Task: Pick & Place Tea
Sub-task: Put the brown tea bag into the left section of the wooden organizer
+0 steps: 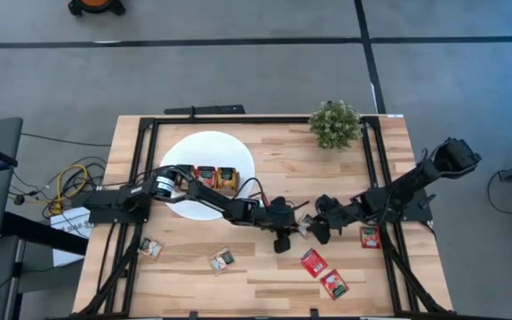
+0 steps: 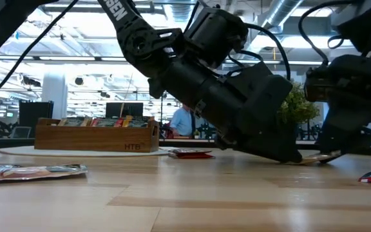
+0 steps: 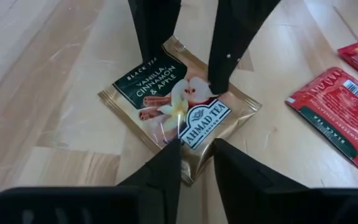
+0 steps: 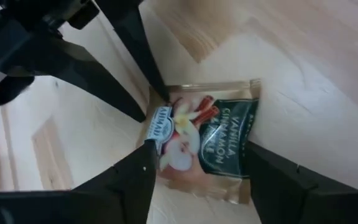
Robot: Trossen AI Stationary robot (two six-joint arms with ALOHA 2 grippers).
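A gold tea sachet [image 1: 302, 227] printed "Vanilla, Cinnamon & Apple" lies flat on the table between both grippers, and shows in the left wrist view [image 3: 179, 106] and right wrist view [image 4: 204, 137]. My left gripper [image 3: 196, 146] reaches in from the table's left, fingers a narrow gap apart at the sachet's corner. My right gripper [image 4: 197, 148] comes from the right, wide open, one finger on each side of the sachet. The wooden tray [image 1: 207, 178] holding sachets stands on the white disc [image 1: 212, 147]. My left gripper's fingertips [image 3: 173, 149] sit over the sachet's corner [image 3: 191, 177] nearest them, one on each edge beside it, slanting down from the table's left. The sachet [image 2: 317, 158] lies on the table with its other end slightly raised. Of my right gripper, I cannot tell whether the fingers [image 4: 145, 155] touch the sachet's edges.
Red sachets [image 1: 314, 262] lie near the right gripper, [image 1: 333, 284], [image 1: 369, 236]. Two pale sachets [image 1: 152, 248], [image 1: 221, 260] lie near the table's near edge. The potted plant [image 1: 334, 124] stands at the far edge. A black frame rail runs round the table.
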